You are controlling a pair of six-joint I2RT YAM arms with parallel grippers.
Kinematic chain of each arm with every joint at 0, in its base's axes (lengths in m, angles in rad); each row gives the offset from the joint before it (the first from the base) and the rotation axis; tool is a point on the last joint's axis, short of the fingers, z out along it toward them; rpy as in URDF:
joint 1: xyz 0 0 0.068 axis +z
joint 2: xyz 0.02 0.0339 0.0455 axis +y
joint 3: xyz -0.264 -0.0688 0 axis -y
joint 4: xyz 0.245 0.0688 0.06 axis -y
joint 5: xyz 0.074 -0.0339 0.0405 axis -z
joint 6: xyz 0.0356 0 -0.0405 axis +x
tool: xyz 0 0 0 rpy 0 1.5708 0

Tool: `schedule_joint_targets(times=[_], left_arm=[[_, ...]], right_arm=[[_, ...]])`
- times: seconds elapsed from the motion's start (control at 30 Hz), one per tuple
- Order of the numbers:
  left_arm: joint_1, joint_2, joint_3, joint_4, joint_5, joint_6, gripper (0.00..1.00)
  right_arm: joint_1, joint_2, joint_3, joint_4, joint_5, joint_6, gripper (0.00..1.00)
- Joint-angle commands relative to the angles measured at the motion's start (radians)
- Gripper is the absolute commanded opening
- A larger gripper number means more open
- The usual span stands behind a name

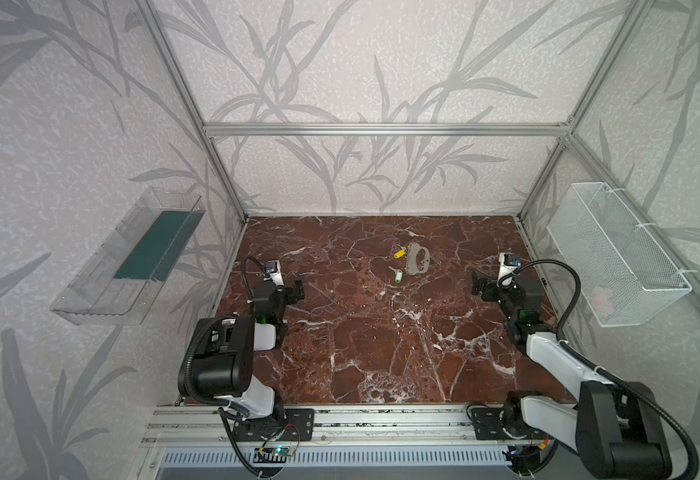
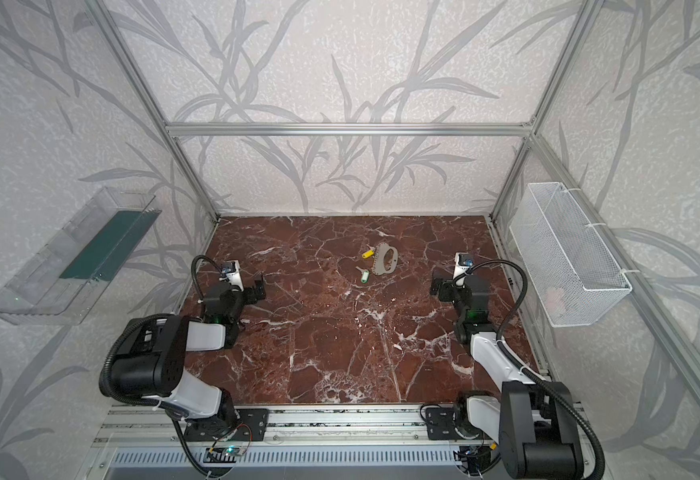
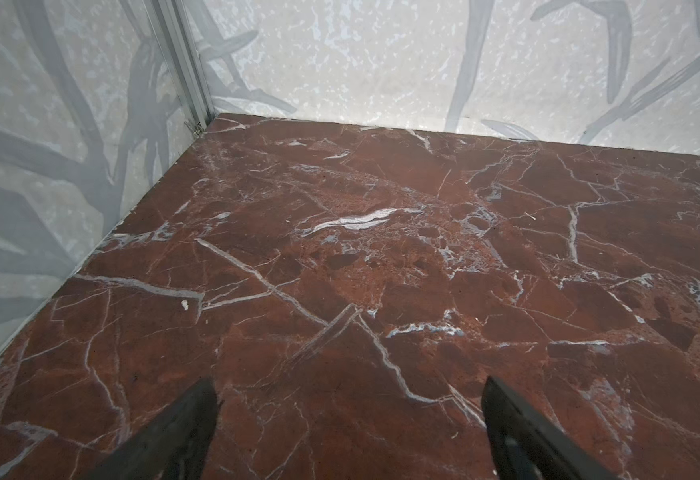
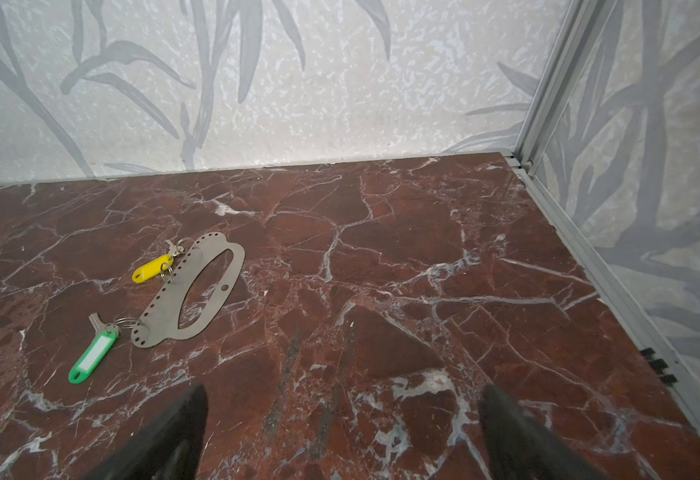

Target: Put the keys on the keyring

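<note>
both arms same build: left arm (image 1: 219, 361) and right arm (image 1: 556, 353) have black joint housings, white link shells, ribbed black hose (image 1: 574, 291) looping outside, small green light (image 1: 263, 319) near each wrist. black base plates (image 1: 298, 424) with screws. left gripper (image 3: 350, 379), right gripper (image 4: 345, 387): dark wedge fingers.

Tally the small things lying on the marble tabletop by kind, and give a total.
Keys: 2 (green-tagged key, yellow-tagged key)
Keyring plate: 1
Total: 3
</note>
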Motion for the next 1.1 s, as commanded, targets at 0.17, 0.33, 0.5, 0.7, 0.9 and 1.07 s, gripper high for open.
schedule_joint_targets(times=[0.17,0.33,0.5,0.7,0.9,1.07], left_arm=[[0.000,0.004,0.011,0.004,-0.006,0.008,0.99],[0.000,0.005,0.011,0.002,-0.007,0.008,0.99],[0.000,0.005,0.011,0.003,-0.007,0.009,0.99],[-0.002,0.005,0.011,0.002,-0.007,0.010,0.99],[-0.001,0.005,0.011,0.001,-0.007,0.010,0.99],[-0.002,0.005,0.011,0.001,-0.006,0.011,0.99]], right_arm=[[-0.007,0.171,-0.081,0.367,-0.029,-0.017,0.99],[-0.009,0.286,-0.092,0.475,-0.056,-0.023,0.99],[-0.005,0.334,-0.046,0.443,-0.162,-0.067,0.99],[0.076,0.380,-0.004,0.375,-0.063,-0.138,0.99],[0.076,0.404,-0.019,0.444,-0.062,-0.140,0.99],[0.076,0.395,-0.016,0.425,-0.060,-0.138,0.99]])
